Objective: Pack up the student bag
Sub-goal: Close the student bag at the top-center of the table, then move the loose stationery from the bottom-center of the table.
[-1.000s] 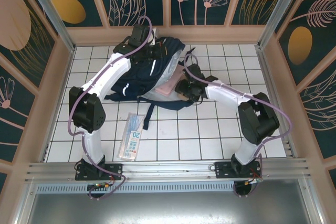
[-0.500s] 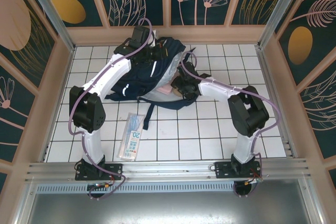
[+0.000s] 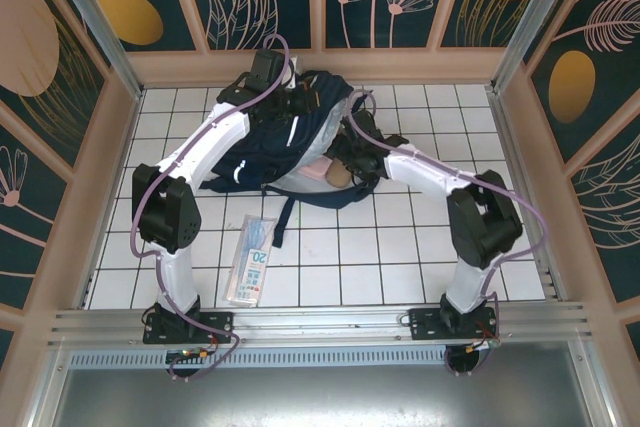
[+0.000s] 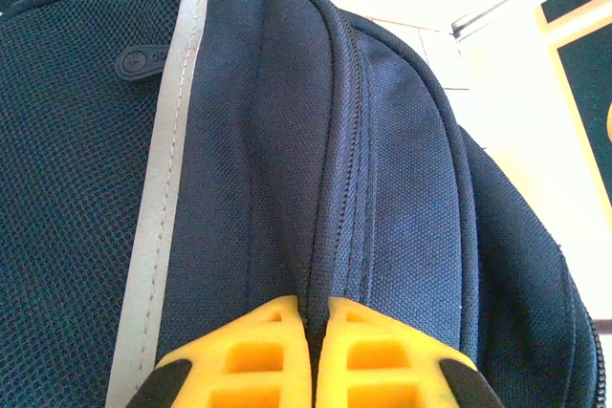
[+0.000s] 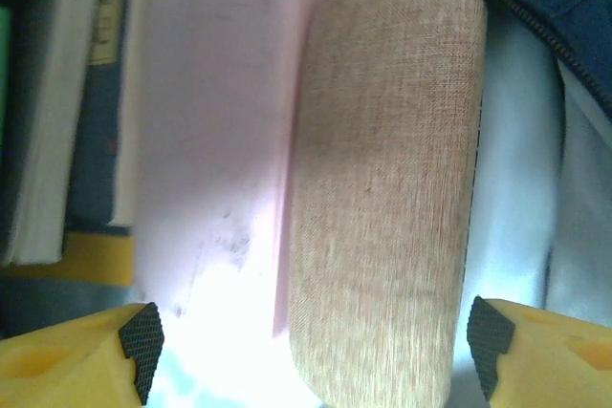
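The student bag (image 3: 285, 137) lies on the white-tiled table (image 3: 420, 247) toward 12 o'clock, well beyond both arm bases, with its dark straps trailing toward 6 o'clock. The left gripper (image 4: 308, 317) sits on the bag's upper panel, its yellow jaws pressed together on a raised seam of navy fabric, just at 3 o'clock of the grey reflective stripe (image 4: 158, 198).

The right gripper (image 3: 347, 159) is at the bag's open mouth, on its 3 o'clock side. In the right wrist view its jaws stand wide, one black pad at 7 o'clock and the other at 5 o'clock, with a tan fabric case (image 5: 382, 179) lying lengthwise between them; whether the right pad touches the case cannot be told. The case rests partly on a pink flat item (image 5: 210, 140), beside book edges (image 5: 38, 140) at 9 o'clock and pale silvery lining (image 5: 521, 198) at 3 o'clock.

A clear pouch (image 3: 250, 257) lies on the table at 7 o'clock of the bag, well apart from both grippers.
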Motion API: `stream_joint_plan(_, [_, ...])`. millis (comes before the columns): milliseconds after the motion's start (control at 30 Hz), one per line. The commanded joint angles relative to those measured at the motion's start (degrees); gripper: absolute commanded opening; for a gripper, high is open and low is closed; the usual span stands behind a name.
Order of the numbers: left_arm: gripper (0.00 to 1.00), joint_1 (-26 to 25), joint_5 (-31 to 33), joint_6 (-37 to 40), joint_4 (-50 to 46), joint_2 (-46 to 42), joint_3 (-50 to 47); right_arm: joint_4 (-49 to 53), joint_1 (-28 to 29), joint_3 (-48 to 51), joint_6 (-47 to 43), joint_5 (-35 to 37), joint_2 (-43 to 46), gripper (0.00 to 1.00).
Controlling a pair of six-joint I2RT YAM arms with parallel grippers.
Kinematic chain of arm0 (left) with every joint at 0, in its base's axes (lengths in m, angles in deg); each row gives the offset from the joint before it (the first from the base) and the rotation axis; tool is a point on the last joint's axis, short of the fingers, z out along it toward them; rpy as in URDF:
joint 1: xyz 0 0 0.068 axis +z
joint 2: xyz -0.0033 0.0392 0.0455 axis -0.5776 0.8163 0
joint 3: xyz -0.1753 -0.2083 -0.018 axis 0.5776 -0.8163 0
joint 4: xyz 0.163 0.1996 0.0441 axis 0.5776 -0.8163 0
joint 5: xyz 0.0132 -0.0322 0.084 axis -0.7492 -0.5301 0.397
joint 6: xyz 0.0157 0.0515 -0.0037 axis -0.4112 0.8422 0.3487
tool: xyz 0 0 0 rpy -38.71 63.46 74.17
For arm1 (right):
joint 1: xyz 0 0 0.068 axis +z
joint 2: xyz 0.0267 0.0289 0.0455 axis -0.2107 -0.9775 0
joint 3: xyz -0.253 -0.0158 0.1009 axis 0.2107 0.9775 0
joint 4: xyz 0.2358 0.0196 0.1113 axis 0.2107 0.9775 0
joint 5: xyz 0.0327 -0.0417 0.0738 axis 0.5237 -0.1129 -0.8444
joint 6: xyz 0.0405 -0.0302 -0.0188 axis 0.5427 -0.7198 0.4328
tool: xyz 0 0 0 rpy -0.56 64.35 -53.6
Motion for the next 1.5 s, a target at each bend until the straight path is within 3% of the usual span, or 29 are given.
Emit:
stream_joint_plan(0, [0.01,0.47,-1.40,-0.55,4.53,0.95,1.75,-1.91,2.62,4.24,-6.13,1.16,5.76,0.77])
stream_joint_plan(100, [0.00,0.49,-1.27,-0.34,4.12,1.47,1.87,-5.38,5.87,9.39,-9.34,0.97,9.06,0.68])
stream_joint_plan(267, [0.00,0.52,-0.38,0.31,3.12,2.10,2.80,-12.96,12.28,17.15,-11.30,0.58,11.73,0.40])
stream_joint_plan(467, [0.00,0.47,0.31,1.18,1.12,3.02,3.99,-21.10,21.24,17.41,-14.98,-1.50,6.41,0.16])
stream_joint_plan(500, [0.00,0.52,0.35,1.47,0.58,3.11,4.24,-21.09,22.49,16.26,-15.15,-1.49,4.56,0.16])
stream_joint_plan(533, [0.06,0.47,0.40,1.71,0.03,2.98,4.32,-21.07,23.57,15.05,-15.31,-1.54,2.83,0.16])
stream_joint_plan(600, [0.30,0.48,1.24,2.39,-0.97,2.35,4.22,-21.23,25.17,12.83,-15.43,-1.50,-0.36,0.15])
stream_joint_plan(733, [0.45,0.47,4.75,4.19,-3.86,-0.42,3.00,-22.38,27.61,9.40,-15.26,-3.55,-5.78,0.15])
stream_joint_plan(800, [0.58,0.49,6.86,4.98,-5.01,-2.71,1.37,-22.49,28.52,7.64,-15.66,-4.18,-8.07,0.15])
stream_joint_plan(933, [0.66,1.24,12.10,4.99,-6.39,-8.51,-4.09,-21.89,29.98,3.47,-16.78,-5.34,-12.48,0.14])
stream_joint_plan(1100, [0.67,4.67,15.42,2.45,-5.98,-17.04,-13.67,-19.25,30.58,-4.15,-18.20,-7.19,-19.70,0.14])
stream_joint_plan(1233, [0.68,5.90,16.51,0.99,-5.21,-22.80,-20.36,-13.12,30.37,-9.32,-17.85,-3.65,-24.33,0.12])
stream_joint_plan(1367, [0.68,6.00,16.95,-0.47,-4.43,-27.63,-26.04,-10.91,28.77,-5.17,-15.95,1.54,-23.30,0.11])
stream_joint_plan(1467, [0.68,5.92,16.20,-2.26,-3.91,-30.89,-30.83,-13.53,26.00,1.32,-14.86,1.45,-19.99,0.11])
